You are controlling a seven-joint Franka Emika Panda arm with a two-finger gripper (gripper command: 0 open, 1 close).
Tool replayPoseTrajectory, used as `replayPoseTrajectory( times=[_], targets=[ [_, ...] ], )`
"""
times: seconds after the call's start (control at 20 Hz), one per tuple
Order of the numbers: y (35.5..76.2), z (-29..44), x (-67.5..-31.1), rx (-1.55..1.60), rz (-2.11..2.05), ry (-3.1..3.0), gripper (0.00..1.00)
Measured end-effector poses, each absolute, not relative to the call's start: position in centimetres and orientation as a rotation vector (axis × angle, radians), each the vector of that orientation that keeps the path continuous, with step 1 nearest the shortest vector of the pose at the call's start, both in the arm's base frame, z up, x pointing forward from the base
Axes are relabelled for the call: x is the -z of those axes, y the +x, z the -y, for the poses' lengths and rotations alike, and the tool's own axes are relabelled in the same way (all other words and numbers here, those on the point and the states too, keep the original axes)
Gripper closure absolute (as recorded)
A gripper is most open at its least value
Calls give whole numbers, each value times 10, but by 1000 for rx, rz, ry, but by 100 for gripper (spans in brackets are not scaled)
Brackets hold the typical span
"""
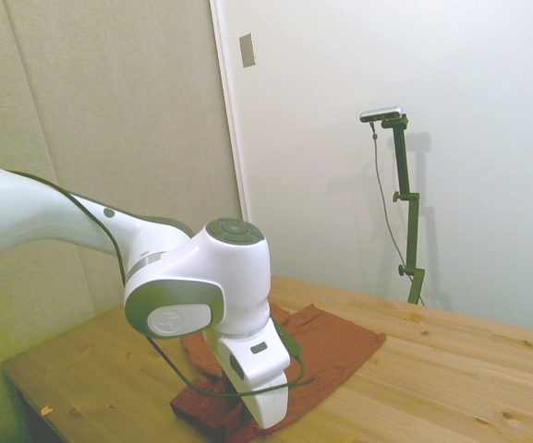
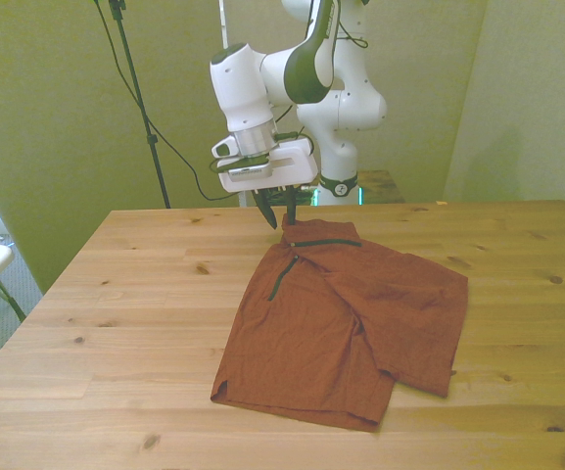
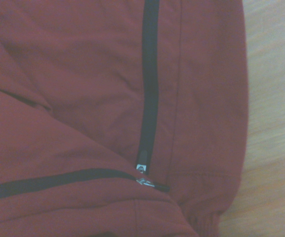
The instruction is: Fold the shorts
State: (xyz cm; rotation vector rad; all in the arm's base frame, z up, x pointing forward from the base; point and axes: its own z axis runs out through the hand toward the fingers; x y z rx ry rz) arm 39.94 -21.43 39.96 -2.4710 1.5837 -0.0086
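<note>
Hovering over the far end of the shorts (image 2: 346, 318), the gripper (image 2: 276, 211) hangs from the white arm (image 2: 262, 93) with its two dark fingers (image 2: 265, 210) pointing down. In the front view the fingers stand a little apart from each other, with a narrow gap between them, and nothing is held in this gap. Their tips are just above the top corner of the garment, at the front view's left end of the waistband, and I cannot tell if they touch the fabric.

The shorts lie flat on the wooden table (image 2: 116, 294), near its middle, and they spread from the gripper toward the camera side of the front view. One leg goes toward the front view's left and lower part, the other toward the front view's right. The fabric is rust-red and has some wrinkles. A dark zipper line (image 2: 284, 274) runs down from the waistband, and a second dark line (image 2: 326, 243) goes along the waistband edge.

In the side view, the wrist (image 1: 252, 374) of the arm covers a part of the shorts (image 1: 340, 346), and the fingers are hidden behind it.

The wrist view shows the red fabric (image 3: 83, 89) from close, with two dark zipper lines (image 3: 149, 84) which nearly meet at small metal pulls (image 3: 142, 175), and bare wood (image 3: 275, 123) beside the cloth edge.
</note>
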Motion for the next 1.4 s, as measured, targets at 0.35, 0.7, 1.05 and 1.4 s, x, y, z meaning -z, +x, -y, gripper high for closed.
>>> replayPoseTrajectory(
  times=[0.35, 0.7, 1.05, 1.4],
  targets=[
    [403, 77, -453, 373, -1423, -2847, 0],
    [425, -77, -411, 874, -1141, -3123, 0],
    [430, -172, -366, 1087, -862, -3233, 0],
    [456, -208, -333, 1011, -794, -3296, 0]
  ],
)
